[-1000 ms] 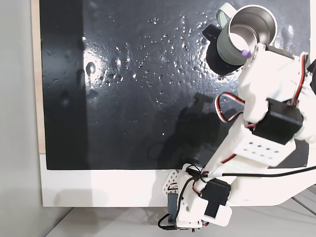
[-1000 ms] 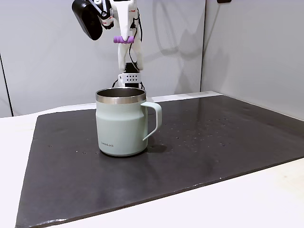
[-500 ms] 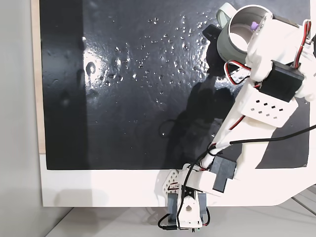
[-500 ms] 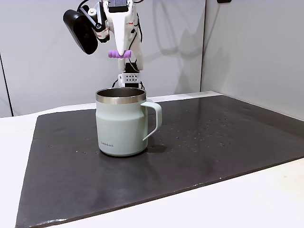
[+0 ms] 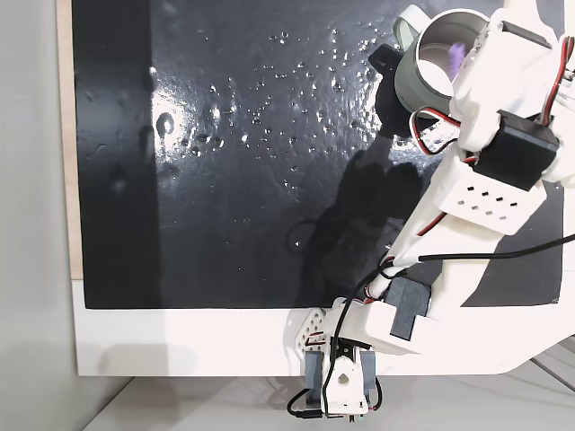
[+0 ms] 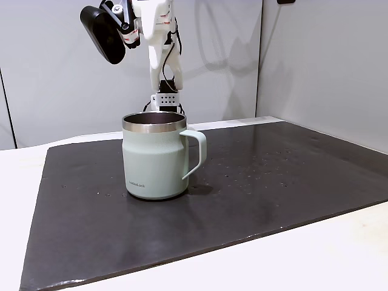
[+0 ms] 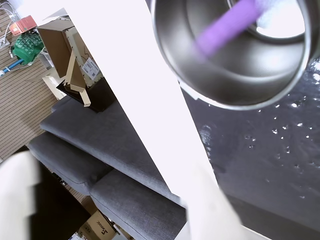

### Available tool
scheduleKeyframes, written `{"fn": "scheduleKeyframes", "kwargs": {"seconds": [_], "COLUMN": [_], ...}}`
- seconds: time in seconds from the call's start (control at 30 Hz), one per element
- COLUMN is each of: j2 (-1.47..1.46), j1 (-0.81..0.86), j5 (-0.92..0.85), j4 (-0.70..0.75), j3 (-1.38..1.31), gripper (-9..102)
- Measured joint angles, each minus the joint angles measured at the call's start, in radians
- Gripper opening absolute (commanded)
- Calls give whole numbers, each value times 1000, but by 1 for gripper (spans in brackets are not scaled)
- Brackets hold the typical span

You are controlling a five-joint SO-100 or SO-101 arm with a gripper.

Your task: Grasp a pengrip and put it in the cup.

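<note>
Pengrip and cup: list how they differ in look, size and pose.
Colour: the pengrip is purple, while the cup is pale grey-green outside with a shiny steel inside.
Size: the pengrip is far smaller than the cup's mouth.
Pose: the cup stands upright on the dark mat; the pengrip is tilted and blurred within the cup's mouth in the wrist view.
Shape: the cup has a loop handle; the pengrip is a plain short tube.
Both are roughly cylindrical.

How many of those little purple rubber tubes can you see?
1. The purple tube shows blurred inside the mouth of the mug, seemingly dropping in below the claw. Any already at the mug's bottom could be hidden.
</note>
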Motion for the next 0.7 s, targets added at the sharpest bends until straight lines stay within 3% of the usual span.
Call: {"fn": "scheduleKeyframes", "kwargs": {"seconds": [0.7], "j2": [-37], "j1": [0], "j5": [0], "j4": [110], "j3": [-163], "gripper": [34]}}
